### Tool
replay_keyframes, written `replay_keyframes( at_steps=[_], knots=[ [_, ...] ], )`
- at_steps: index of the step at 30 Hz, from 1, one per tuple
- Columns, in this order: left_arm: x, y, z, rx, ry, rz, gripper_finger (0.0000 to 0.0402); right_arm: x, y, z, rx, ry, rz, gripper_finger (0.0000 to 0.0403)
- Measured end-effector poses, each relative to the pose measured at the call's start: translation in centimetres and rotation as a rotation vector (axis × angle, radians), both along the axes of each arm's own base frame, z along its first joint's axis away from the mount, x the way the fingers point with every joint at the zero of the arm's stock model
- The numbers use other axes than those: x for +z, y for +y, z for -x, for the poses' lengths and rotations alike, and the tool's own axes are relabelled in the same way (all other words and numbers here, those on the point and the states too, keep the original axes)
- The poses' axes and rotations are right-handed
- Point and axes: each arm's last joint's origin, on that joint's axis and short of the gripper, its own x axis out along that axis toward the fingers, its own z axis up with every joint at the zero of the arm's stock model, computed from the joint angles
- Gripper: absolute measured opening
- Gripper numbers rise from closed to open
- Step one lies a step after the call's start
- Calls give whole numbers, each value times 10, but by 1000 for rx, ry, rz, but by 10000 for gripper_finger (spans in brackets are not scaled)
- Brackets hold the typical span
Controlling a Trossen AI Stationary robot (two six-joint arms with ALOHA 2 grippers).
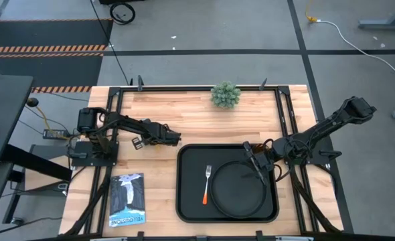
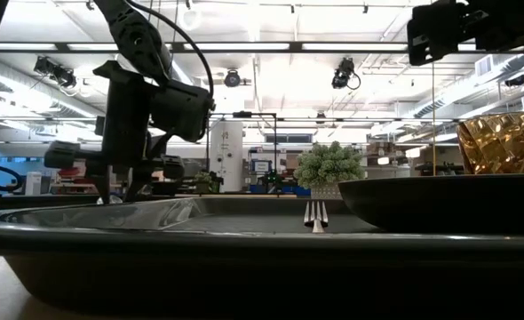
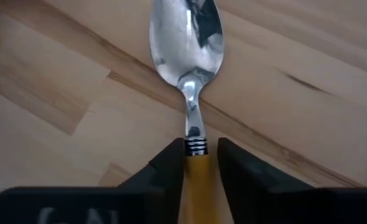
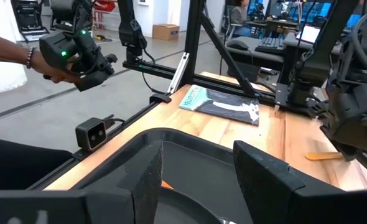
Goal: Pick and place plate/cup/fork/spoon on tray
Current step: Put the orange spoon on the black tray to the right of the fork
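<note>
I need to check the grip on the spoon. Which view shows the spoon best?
The left wrist view: the spoon fills it, its handle between the left gripper's fingers, above the wood. The right wrist view shows only its handle; the high and low views don't show it clearly.

Light butcher-block table (image 1: 161, 107) framed by black rails, standing on grey concrete floor (image 1: 204, 27) crossed by dark seams. Hazard-striped mat (image 1: 43, 47) far left, white cable (image 1: 358, 40) far right. Small green plant (image 1: 225, 94) at the far edge, magazine (image 1: 127, 199) near left. Beyond: open workshop, white column (image 2: 227, 156), ceiling strip lights (image 2: 271, 46), desks with monitors (image 4: 283, 12).
</note>
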Motion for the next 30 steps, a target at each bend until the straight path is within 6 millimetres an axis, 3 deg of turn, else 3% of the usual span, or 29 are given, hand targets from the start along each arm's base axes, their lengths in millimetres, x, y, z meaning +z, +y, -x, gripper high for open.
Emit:
replay_keyframes(
  at_steps=[7,19,30],
  knots=[
    [0,-1,-1,-8,-11,3,56,0,3,1,14,0,0,201],
    [1,-11,-3,-87,-22,-24,63,0,3,1,13,-2,4,201],
    [21,-26,-22,-214,-76,-94,65,0,3,1,-10,-7,14,201]
  ],
)
